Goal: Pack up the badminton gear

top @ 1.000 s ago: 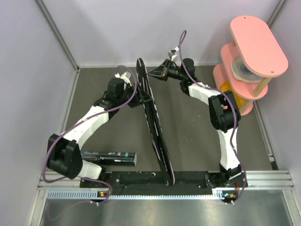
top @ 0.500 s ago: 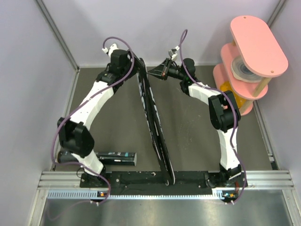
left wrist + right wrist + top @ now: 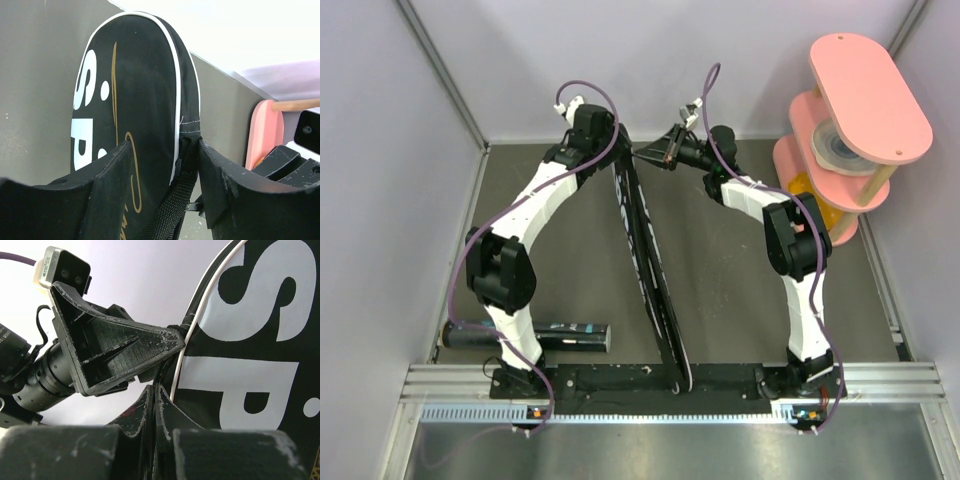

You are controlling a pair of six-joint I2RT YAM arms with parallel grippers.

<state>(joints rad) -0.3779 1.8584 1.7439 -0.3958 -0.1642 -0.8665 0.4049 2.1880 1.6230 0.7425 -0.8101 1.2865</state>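
The black "SPORT" bag (image 3: 652, 262) stands on its edge, running from the near rail to the back wall. My left gripper (image 3: 616, 156) is open at the bag's far head. Its fingers (image 3: 112, 175) straddle the bag (image 3: 135, 90) and its woven strap (image 3: 175, 200). My right gripper (image 3: 648, 152) is shut on the bag's thin zipper edge (image 3: 172, 372) from the right side, and the left gripper's finger (image 3: 120, 347) is just beyond it. The black shuttle tube (image 3: 535, 335) lies near the left arm's base. Rackets and shuttlecocks are out of view.
A pink tiered stand (image 3: 865, 90) with a tape roll on its middle shelf stands at the back right; it also shows in the left wrist view (image 3: 262, 130). Grey walls close in the back and sides. A metal rail (image 3: 880, 375) runs along the near edge.
My left arm has swung from the bag's left side up and back to its far head, and its fingers now straddle the bag. The right arm and the bag have not moved.
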